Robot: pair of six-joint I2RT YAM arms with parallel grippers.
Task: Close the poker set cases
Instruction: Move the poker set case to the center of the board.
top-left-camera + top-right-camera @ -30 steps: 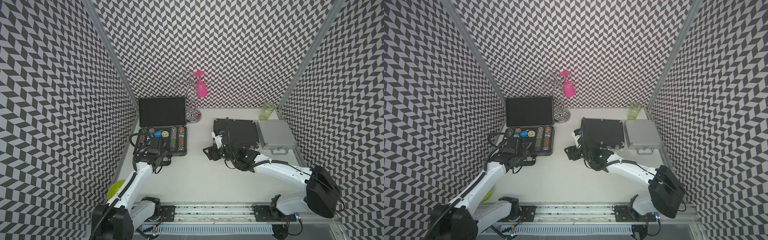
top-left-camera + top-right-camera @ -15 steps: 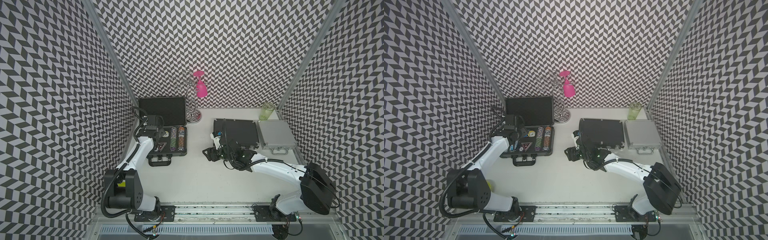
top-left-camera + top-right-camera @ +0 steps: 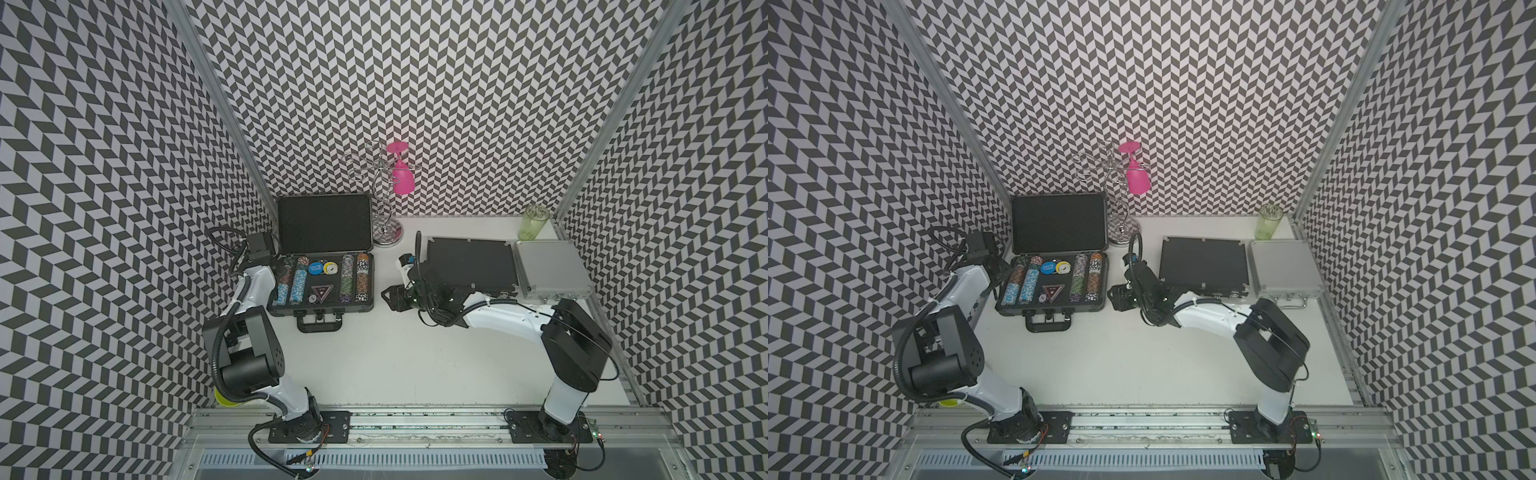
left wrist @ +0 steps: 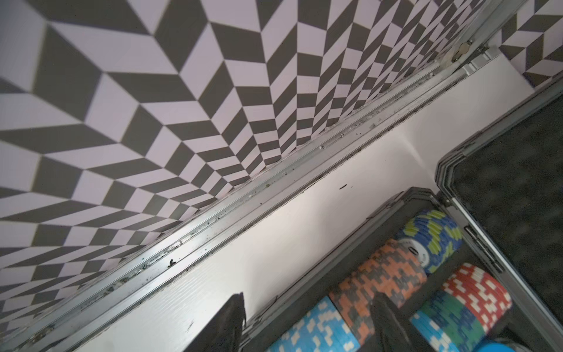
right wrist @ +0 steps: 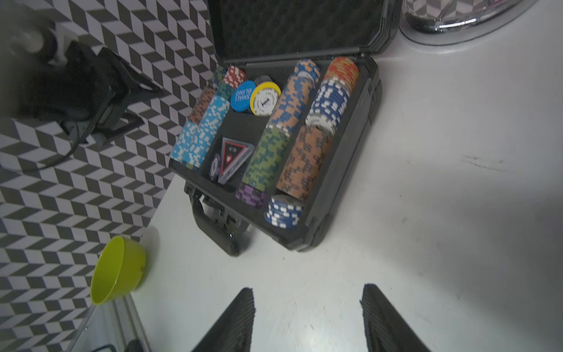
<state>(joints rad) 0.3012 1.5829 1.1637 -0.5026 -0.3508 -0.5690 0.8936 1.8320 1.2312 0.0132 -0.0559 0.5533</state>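
Observation:
The large dark-grey poker case (image 3: 322,308) (image 3: 1054,309) lies open at the left, its lid (image 3: 324,224) upright and rows of colourful chips (image 5: 289,122) inside. The flat black case (image 3: 469,266) and the small silver case (image 3: 552,270) lie shut side by side at the right. My left gripper (image 3: 276,266) (image 4: 307,320) is open at the open case's left end. One finger (image 4: 231,320) is outside the wall over the table and the other over the chips. My right gripper (image 3: 390,297) (image 5: 307,311) stands open above bare table between the cases, facing the open one.
A wire stand (image 3: 386,237) with a hanging pink glass (image 3: 402,178) stands behind the cases. A green tumbler (image 3: 534,222) is at the back right. A yellow-green bowl (image 5: 118,268) sits by the left front edge. The patterned left wall is close beside the left arm.
My left arm has swung from the front of the open case back to its left end, and its jaws have widened. My right gripper has narrowed a little and moved left and down.

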